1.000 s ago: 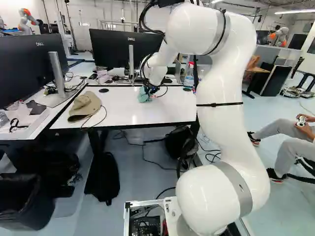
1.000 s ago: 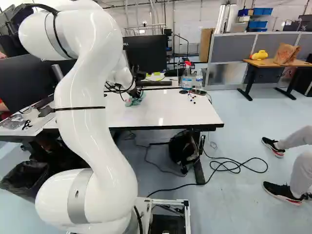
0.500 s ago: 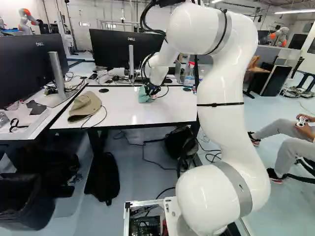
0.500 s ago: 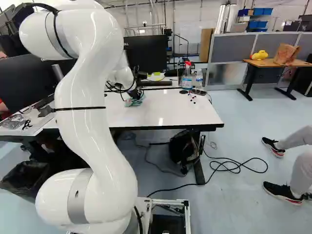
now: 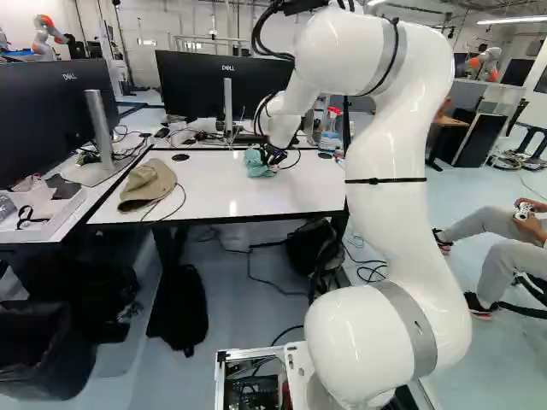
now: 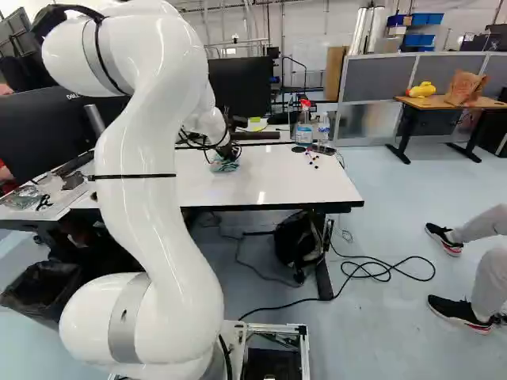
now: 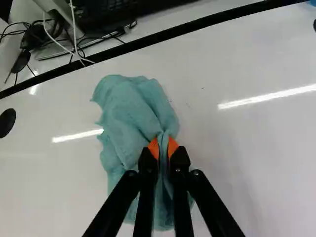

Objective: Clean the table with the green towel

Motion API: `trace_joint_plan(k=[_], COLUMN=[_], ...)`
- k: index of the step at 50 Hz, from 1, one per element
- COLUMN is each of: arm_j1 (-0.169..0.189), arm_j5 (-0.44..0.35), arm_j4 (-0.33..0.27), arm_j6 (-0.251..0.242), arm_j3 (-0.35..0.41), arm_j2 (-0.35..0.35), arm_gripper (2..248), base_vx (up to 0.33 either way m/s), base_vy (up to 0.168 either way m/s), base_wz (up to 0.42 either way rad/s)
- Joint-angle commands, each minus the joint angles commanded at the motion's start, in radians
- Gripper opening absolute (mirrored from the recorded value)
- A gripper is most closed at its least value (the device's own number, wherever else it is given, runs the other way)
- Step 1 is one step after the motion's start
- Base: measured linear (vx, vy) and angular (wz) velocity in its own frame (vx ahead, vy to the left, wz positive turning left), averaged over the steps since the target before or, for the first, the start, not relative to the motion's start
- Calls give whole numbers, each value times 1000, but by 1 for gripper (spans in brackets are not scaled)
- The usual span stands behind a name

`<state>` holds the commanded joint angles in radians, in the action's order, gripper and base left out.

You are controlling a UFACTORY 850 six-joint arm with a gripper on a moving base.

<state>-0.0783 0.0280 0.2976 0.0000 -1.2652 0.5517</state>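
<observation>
Gripper is almost closed, and the green towel is pinched between its pads. This towel is laid on the white table, some room being left before the far edge.

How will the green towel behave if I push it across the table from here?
Probably floppy: the towel lies in soft, crumpled folds. Pinched at one narrow fold by the claw, it will likely bunch or trail rather than move flat. The glossy tabletop suggests fairly easy sliding.

I count one green towel, one hat, one spray bottle and two nearby monitors.
</observation>
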Motion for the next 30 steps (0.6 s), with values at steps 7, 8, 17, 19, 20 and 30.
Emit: trace_joint_plan(k=[7, 8, 17, 19, 20, 30], arm_j1=[17, 19, 40, 44, 46, 68], arm_j5=[0, 0, 0, 0, 0, 0], arm_j4=[0, 0, 0, 0, 0, 0], arm_j6=[0, 0, 0, 0, 0, 0], arm_j3=[-27, -31, -69, -77, -82, -128], arm_j2=[20, 23, 50, 57, 60, 93], arm_gripper=[41, 41, 41, 41, 41, 41], base_vx=[0, 0, 0, 0, 0, 0], base_vy=[0, 0, 0, 0, 0, 0], base_wz=[0, 0, 0, 0, 0, 0])
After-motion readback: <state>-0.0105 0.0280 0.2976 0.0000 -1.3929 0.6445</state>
